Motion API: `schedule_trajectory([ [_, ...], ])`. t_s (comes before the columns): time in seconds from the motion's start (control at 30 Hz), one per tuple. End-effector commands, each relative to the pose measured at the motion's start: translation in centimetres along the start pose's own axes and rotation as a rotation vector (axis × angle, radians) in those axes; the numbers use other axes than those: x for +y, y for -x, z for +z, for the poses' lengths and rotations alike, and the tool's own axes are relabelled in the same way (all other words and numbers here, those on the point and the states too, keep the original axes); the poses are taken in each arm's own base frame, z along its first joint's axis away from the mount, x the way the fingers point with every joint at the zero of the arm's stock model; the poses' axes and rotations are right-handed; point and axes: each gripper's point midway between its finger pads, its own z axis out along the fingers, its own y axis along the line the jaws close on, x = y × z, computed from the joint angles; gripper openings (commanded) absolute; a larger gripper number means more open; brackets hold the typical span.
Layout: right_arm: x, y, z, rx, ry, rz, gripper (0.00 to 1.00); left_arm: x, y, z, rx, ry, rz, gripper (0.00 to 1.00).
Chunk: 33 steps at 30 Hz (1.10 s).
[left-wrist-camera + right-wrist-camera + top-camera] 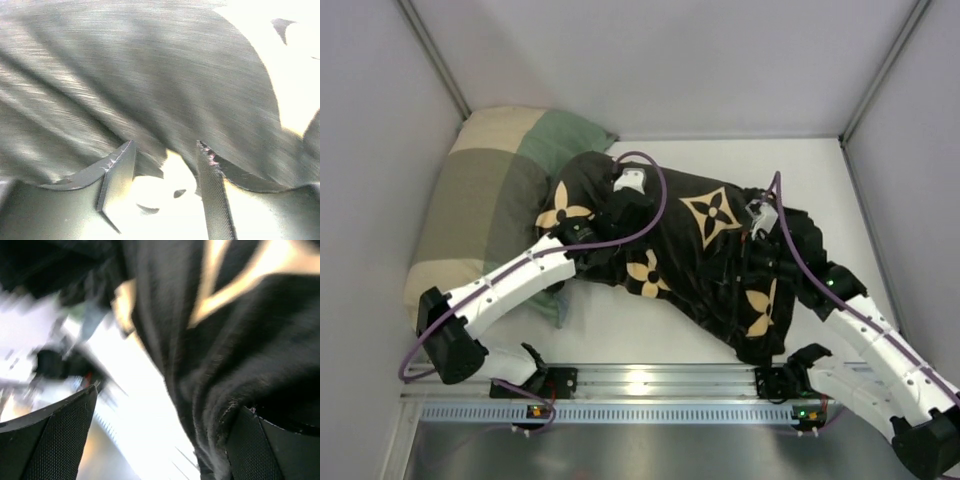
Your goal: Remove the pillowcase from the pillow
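Observation:
The black pillowcase (705, 245) with tan flower motifs lies bulging across the middle of the table. The white pillow is hidden; none of it shows. My left gripper (618, 208) is moving above the pillowcase's left-middle part; in the left wrist view (165, 172) its jaws are open, with black fabric (150, 80) ahead and a tan motif between the fingers. My right gripper (748, 250) is at the pillowcase's right part. In the right wrist view (160, 440) its jaws are wide open, and a hanging black fold (225, 380) touches the right finger (272, 452).
A green, beige and olive patchwork pillow (485, 205) lies at the back left against the wall. Grey walls enclose the table on three sides. A metal rail (650, 385) with the arm bases runs along the near edge.

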Motion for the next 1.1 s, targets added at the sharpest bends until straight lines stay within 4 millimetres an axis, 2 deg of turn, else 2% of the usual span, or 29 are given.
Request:
schedule_trajectory([
  [0.0, -2.4, 4.3, -3.2, -0.194, -0.284, -0.014, 0.96, -5.7, 2.1, -3.6, -0.072, -0.202, 0.047, 0.57],
  [0.03, -3.0, 4.6, -4.1, -0.225, -0.337, -0.014, 0.97, -6.8, 2.5, -4.1, -0.089, -0.216, 0.067, 0.58],
  [0.07, -4.7, 5.1, -5.3, -0.269, -0.446, -0.002, 0.99, -8.3, 1.9, -4.6, -0.084, -0.245, 0.094, 0.59],
  [0.1, -5.4, 5.4, -6.1, -0.297, -0.502, 0.013, 0.99, -9.2, 1.6, -4.6, -0.079, -0.257, 0.11, 0.59],
  [0.13, -5.9, 5.7, -6.9, -0.327, -0.541, 0.029, 1.0, -10.9, 1.4, -4.3, -0.074, -0.273, 0.138, 0.6],
  [0.2, -7.4, 6.1, -8.7, -0.384, -0.657, 0.08, 1.0, -12.7, 0.9, -3.9, -0.066, -0.283, 0.169, 0.6],
  [0.23, -7.9, 6.3, -9.4, -0.406, -0.688, 0.091, 0.99, -13.7, -0.1, -2.7, -0.047, -0.269, 0.209, 0.61],
  [0.27, -8.6, 6.6, -10.2, -0.431, -0.742, 0.097, 1.0, -15.2, 0.6, -3.2, -0.073, -0.284, 0.213, 0.62],
  [0.3, -9.2, 6.7, -10.7, -0.442, -0.776, 0.099, 0.99, -15.8, 0.4, -2.7, -0.071, -0.281, 0.22, 0.63],
  [0.33, -10.1, 7.0, -11.5, -0.455, -0.826, 0.114, 0.99, -16.5, -0.4, -1.4, -0.053, -0.267, 0.242, 0.63],
  [0.4, -11.9, 7.5, -13.2, -0.469, -0.919, 0.121, 0.99, -17.8, 0.3, -1.1, -0.065, -0.278, 0.239, 0.63],
  [0.43, -12.7, 7.5, -13.6, -0.466, -0.947, 0.137, 0.99, -18.1, -0.3, -0.2, -0.053, -0.267, 0.25, 0.63],
  [0.47, -13.1, 7.1, -13.5, -0.441, -0.939, 0.136, 1.0, -18.7, 0.2, -0.3, -0.063, -0.274, 0.244, 0.63],
  [0.53, -14.6, 7.1, -14.5, -0.45, -0.968, 0.185, 0.99, -19.3, -0.5, 0.4, -0.04, -0.285, 0.258, 0.64],
  [0.57, -14.8, 6.4, -13.7, -0.41, -0.93, 0.186, 1.0, -19.7, -0.6, 0.5, -0.037, -0.295, 0.258, 0.64],
  [0.63, -15.5, 6.4, -13.5, -0.407, -0.908, 0.202, 1.0, -20.5, -0.8, 0.7, -0.028, -0.314, 0.262, 0.64],
  [0.73, -15.2, 5.5, -11.3, -0.353, -0.794, 0.208, 0.99, -21.2, -0.8, 1.0, -0.027, -0.322, 0.261, 0.65],
  [0.77, -15.1, 4.6, -10.1, -0.319, -0.741, 0.226, 1.0, -21.3, -0.8, 1.0, -0.027, -0.324, 0.26, 0.65],
  [0.9, -14.8, 3.2, -7.8, -0.269, -0.63, 0.245, 1.0, -21.8, -0.4, 0.0, -0.057, -0.318, 0.248, 0.66],
  [0.97, -15.2, 2.5, -7.4, -0.253, -0.625, 0.258, 1.0, -22.2, -0.4, -0.1, -0.058, -0.325, 0.247, 0.67],
  [1.07, -16.1, 2.5, -8.1, -0.28, -0.686, 0.265, 1.0, -22.2, -0.8, 0.7, -0.054, -0.297, 0.238, 0.67],
])
